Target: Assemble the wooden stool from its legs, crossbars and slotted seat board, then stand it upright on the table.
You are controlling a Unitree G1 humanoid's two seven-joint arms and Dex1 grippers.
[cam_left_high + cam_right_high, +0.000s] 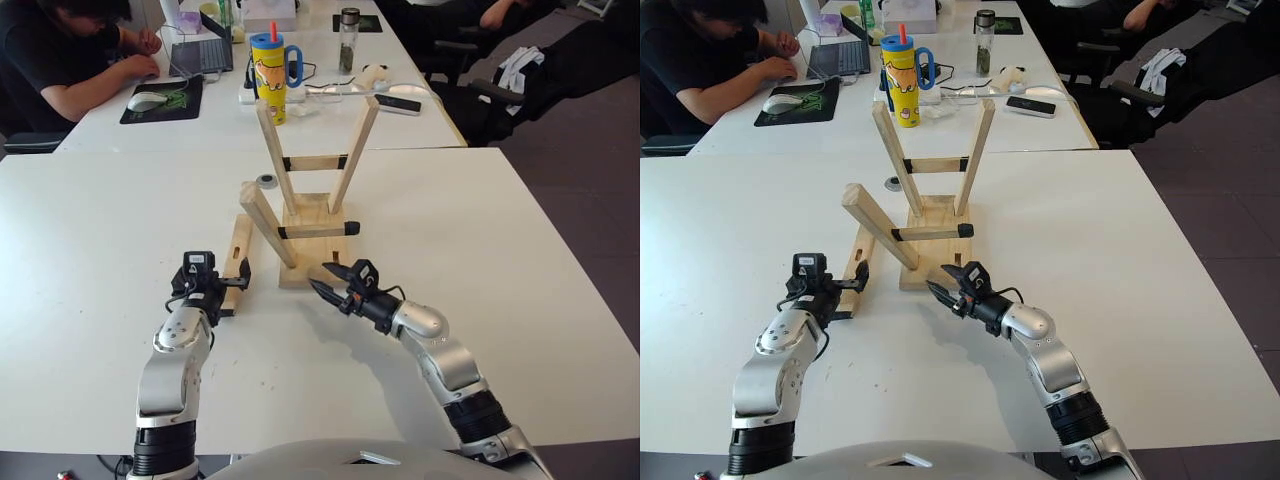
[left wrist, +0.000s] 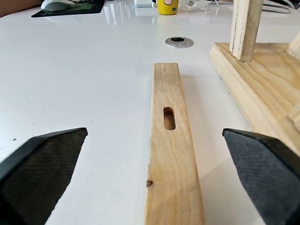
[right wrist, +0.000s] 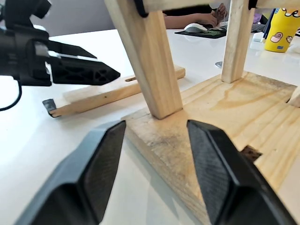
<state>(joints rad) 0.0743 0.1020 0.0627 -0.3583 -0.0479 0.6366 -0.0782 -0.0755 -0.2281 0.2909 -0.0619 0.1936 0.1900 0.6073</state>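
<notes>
**Stool upside down, three legs in, one leg loose**

The slotted seat board [image 1: 318,212] lies flat at the middle of the white table [image 1: 520,260]. Three legs stand up from it: a far-left leg [image 1: 277,150], a far-right leg [image 1: 354,150] and a near-left leg [image 1: 268,225] that leans toward the left. An upper crossbar [image 1: 316,162] joins the two far legs. A lower crossbar [image 1: 318,231] runs right from the near-left leg. Dark pieces sit at the crossbar ends, too small to make out. The right wrist view cuts off the tops of the legs, and a dark slot [image 3: 251,152] in the board shows only in part.

The loose leg [image 1: 240,243] lies flat on the table just left of the board, running near to far, with an oval slot [image 2: 168,118] in its upper face. Its near end, with a dark cap, shows past the left gripper [image 1: 232,288]. That gripper's jaws are spread wide, one on each side of the leg and clear of the wood.

The right gripper [image 1: 318,276] is low at the board's near edge, pointing left. Its jaws are apart and hold nothing, and the foot of the near-left leg lies just beyond them. Whether the fingertips touch the board cannot be told.

Just beyond the loose leg's far end a metal ring [image 1: 265,181] is set in the tabletop. A yellow cup [image 1: 268,70] stands on the desk behind.
</notes>
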